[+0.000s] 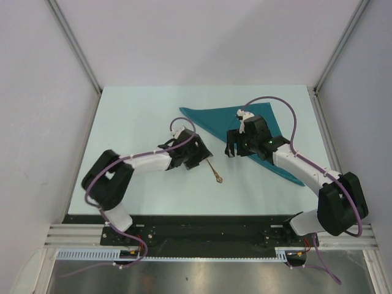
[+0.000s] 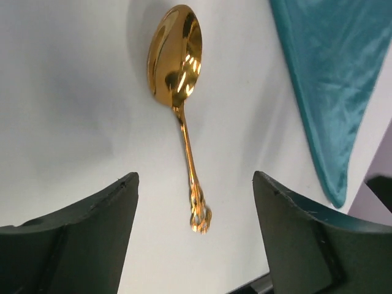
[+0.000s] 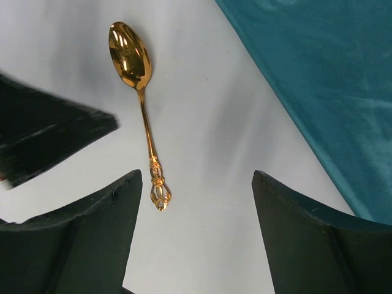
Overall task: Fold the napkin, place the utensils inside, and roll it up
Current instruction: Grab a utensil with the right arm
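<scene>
The teal napkin (image 1: 211, 119) lies folded into a triangle on the table, right of centre. One gold spoon (image 1: 215, 173) lies on the bare table just off the cloth's near-left edge. My left gripper (image 1: 197, 156) hangs over the spoon's bowl end and is open. In the left wrist view the spoon (image 2: 184, 131) rests between and ahead of the spread fingers of that gripper (image 2: 195, 177), touching neither. My right gripper (image 1: 231, 149) hovers at the napkin's near edge, open and empty. In its view (image 3: 197, 174) the spoon (image 3: 147, 128) lies left and the napkin (image 3: 331, 79) right.
The table top (image 1: 135, 116) is pale and walled by white panels on three sides. The left gripper's dark finger (image 3: 49, 144) shows at the left of the right wrist view, close to the spoon. The two grippers sit near each other.
</scene>
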